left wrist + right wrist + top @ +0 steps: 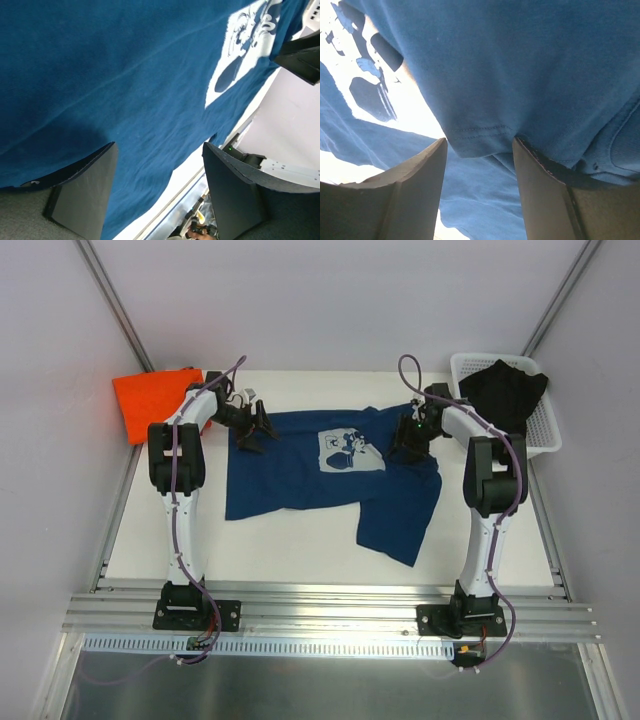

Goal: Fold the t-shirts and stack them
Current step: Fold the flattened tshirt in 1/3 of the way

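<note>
Navy t-shirt [300, 475] is lying mid-table, long axis running left–right. Left gripper [252, 430] is hovering at its left edge and right gripper [408, 445] over its right side. Both jaws are standing apart, gripping nothing (right straddling a hem).

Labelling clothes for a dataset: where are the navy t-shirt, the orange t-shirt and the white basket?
navy t-shirt [292, 486], top view, plain cloth below the print
orange t-shirt [150, 403], top view, middle of the cloth
white basket [546, 430], top view, right wall
</note>
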Available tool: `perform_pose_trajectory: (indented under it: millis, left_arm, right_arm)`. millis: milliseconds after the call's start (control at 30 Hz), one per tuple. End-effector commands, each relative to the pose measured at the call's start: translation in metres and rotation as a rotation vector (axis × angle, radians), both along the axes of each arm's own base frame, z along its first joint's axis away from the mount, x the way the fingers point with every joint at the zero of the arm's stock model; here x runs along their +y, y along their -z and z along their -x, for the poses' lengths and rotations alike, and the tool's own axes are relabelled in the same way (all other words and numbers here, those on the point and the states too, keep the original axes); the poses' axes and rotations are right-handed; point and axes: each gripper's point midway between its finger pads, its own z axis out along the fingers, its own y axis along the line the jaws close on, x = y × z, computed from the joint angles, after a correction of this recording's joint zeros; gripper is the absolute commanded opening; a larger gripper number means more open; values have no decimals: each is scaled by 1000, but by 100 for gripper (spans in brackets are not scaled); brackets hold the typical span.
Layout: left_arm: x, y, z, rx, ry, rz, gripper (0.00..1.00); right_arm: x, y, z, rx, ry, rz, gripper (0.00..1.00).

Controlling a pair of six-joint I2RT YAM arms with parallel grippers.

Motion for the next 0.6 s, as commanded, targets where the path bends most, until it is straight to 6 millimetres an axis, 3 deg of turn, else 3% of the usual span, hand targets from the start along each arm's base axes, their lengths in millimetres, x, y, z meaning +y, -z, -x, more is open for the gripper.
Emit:
perform_pose_trajectory:
  millis: [0, 200, 300, 400, 567]
  left_arm:
    - [5, -8, -1, -6, -16, -26, 70]
    - [7, -25, 5, -53, -7, -60, 70]
    - [1, -30, 19, -43, 16, -57, 71]
    - [-3, -34, 29, -26, 22, -40, 71]
    - [1, -41, 32, -44, 23, -58, 70]
  right_arm:
    - [-25, -9, -3, 1, 35, 69, 59]
    - [-47, -13, -37, -54, 88, 115, 59]
    - [-53, -14, -55, -94, 78, 137, 59]
    - [-52, -14, -63, -110, 74, 135, 59]
    - [-51, -23, -60, -126, 63, 143, 59]
